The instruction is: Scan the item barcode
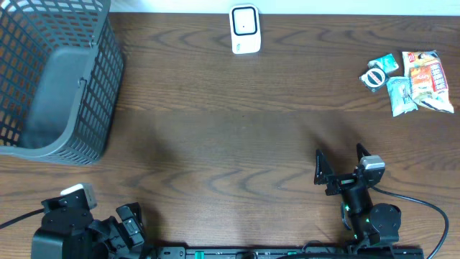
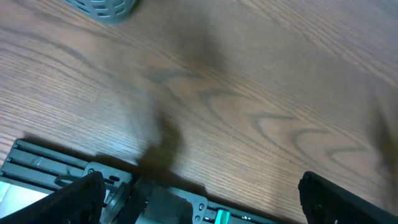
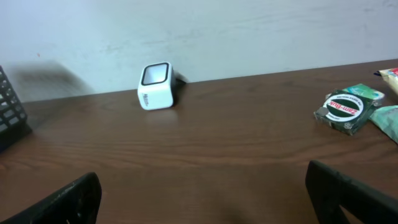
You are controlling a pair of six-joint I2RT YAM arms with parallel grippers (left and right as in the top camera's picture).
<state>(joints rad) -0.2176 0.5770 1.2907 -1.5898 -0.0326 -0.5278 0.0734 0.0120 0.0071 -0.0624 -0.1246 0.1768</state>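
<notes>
Snack packets (image 1: pixel 420 79) and a green "Zam-Buk" pack (image 3: pixel 345 110) lie upper right, white scanner (image 1: pixel 244 29) top centre, grey basket (image 1: pixel 100 108) upper left. Spread and empty are the left end effector (image 2: pixel 200 180) and right end effector (image 1: pixel 341 160).

One mesh basket (image 1: pixel 108 86), one white scanner (image 1: pixel 244 30), about four small packets (image 1: pixel 424 75).

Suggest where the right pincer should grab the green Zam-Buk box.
Probably top-down, jaws across its thin side walls. The green Zam-Buk box lies flat on the table, label up, so only its edges offer opposing faces. Its left and near sides are free; packets crowd its right. The right pincer stands open.
</notes>
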